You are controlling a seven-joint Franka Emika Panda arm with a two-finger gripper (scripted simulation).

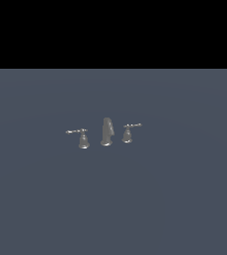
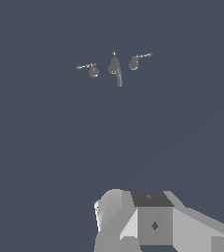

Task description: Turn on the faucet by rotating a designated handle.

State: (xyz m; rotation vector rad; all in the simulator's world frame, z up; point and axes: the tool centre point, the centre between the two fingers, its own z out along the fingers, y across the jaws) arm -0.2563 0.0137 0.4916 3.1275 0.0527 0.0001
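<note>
Nearest you in the wrist view, the gripper is cut off by the frame edge; its fingers are hidden, so you cannot tell whether they are apart or together. Well beyond, on the grey worktop, the faucet stands tiny, the handle on the exterior view's left.

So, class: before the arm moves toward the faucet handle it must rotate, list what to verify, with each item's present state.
1. Handle in sight, lever unobstructed: ok.
2. Told apart from the twin handle across the spout: ok, its base looks wider.
3. Gripper at the handle: not ok, it is far from the faucet.
4. Jaws open: cannot tell, fingertips are out of frame.
5. Path over the grey surface free: ok in both views.
</note>
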